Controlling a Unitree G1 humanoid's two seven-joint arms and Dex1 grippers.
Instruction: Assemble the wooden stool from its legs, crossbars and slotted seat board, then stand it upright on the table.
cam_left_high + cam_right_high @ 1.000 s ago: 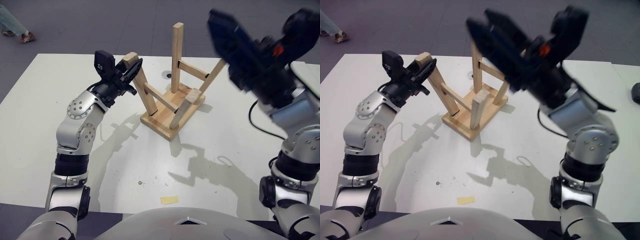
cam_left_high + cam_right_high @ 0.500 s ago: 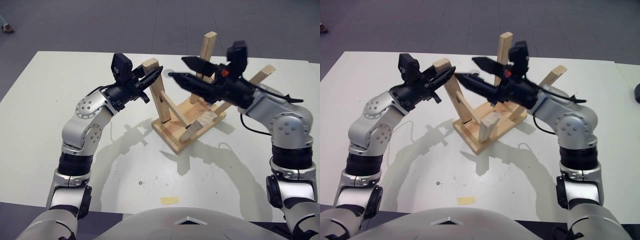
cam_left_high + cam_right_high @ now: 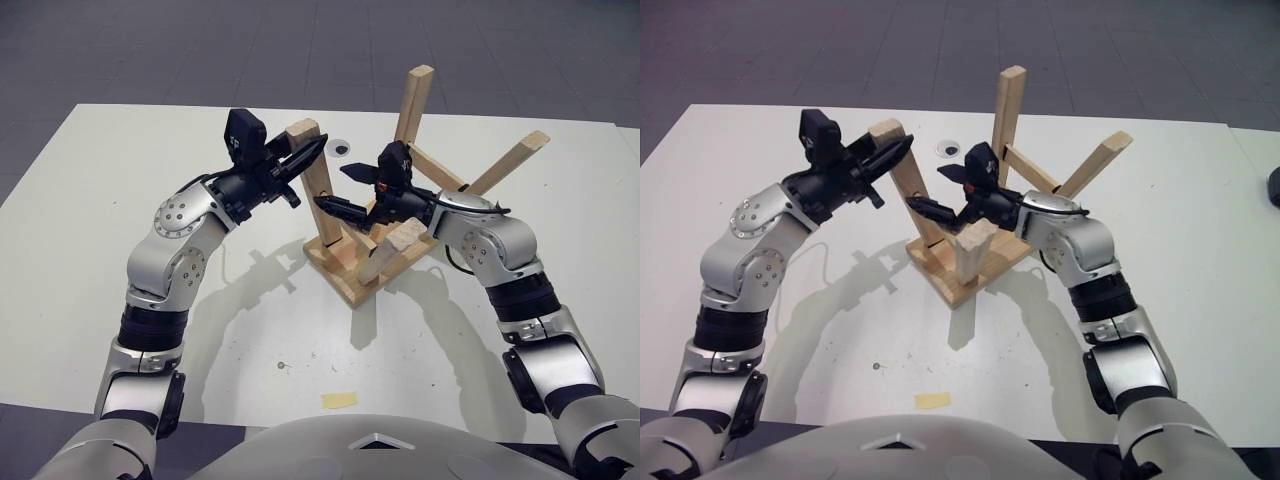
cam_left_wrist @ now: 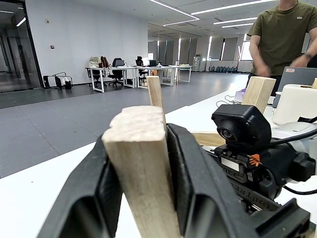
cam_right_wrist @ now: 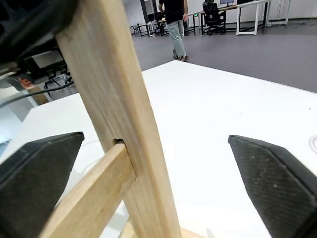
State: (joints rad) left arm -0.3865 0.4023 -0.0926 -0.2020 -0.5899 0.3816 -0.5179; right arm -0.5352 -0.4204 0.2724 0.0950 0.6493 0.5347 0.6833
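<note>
1. Two grippers meet on one leg. Our left gripper (image 3: 303,163) is clamped on the top end of a pale wooden stool leg (image 3: 318,195). Its black fingers (image 4: 193,178) press either side of the cut end.
2. Our right gripper (image 3: 337,188) sits lower on that same leg with its jaws spread wide. Its dark pads (image 5: 270,173) stand apart on either side of the wood and touch nothing that we can see. They are level with the joint where a thin wooden crossbar (image 5: 89,198) enters the leg.
3. Below both grippers, the flat slotted seat board (image 3: 345,282) is down at the white table (image 3: 100,200). Beyond the right gripper, a tall far leg (image 3: 415,95) and a splayed leg (image 3: 510,160) point upward.
4. We judge the assembly as good as done, since legs and crossbars look seated in the board. The stool is upside down, so it has yet to be turned over and stood on its feet.
</note>
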